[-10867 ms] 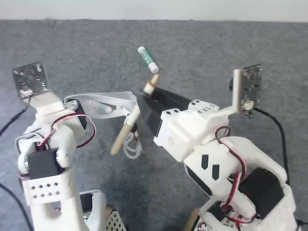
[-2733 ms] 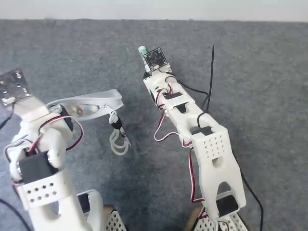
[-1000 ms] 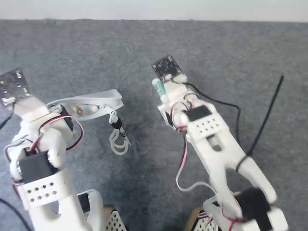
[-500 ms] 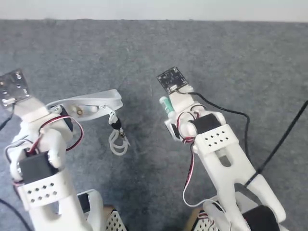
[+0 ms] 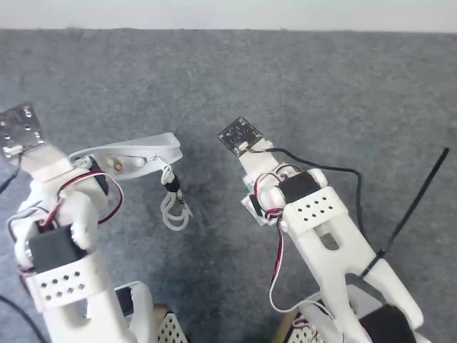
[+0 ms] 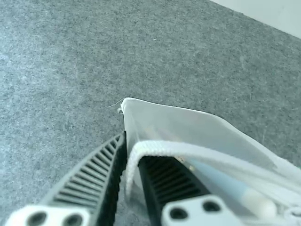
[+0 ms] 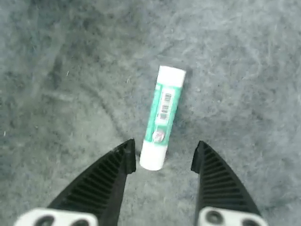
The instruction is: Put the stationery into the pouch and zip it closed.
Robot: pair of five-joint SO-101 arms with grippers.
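Closing on the glue stick now could go badly. My right tool is spread wide w/ one jaw each side of the stick's near end only, so a pinch that far off-centre may squirt it out or let it swing, & being round it'd roll off across the table. Stick lies flat on the grey table, apart from both jaws, long axis pointing away from the wrist. Other worry is the pouch: my left tool is clamped on one edge of it & it looks lifted off the table, but the mouth seems narrow from here, so the stick could catch the rim & drag the pouch out of the grip, esp. if it goes in tilted. Zip rings dangle below the pouch & could snag a jaw. Pose: right arm stretched fwd near table centre, wrist pitched down so the tool points at the table. Left arm is bent, forearm turned inward, pouch carried out toward the right arm, the two well apart. Something pale sits inside the pouch; can't tell what.
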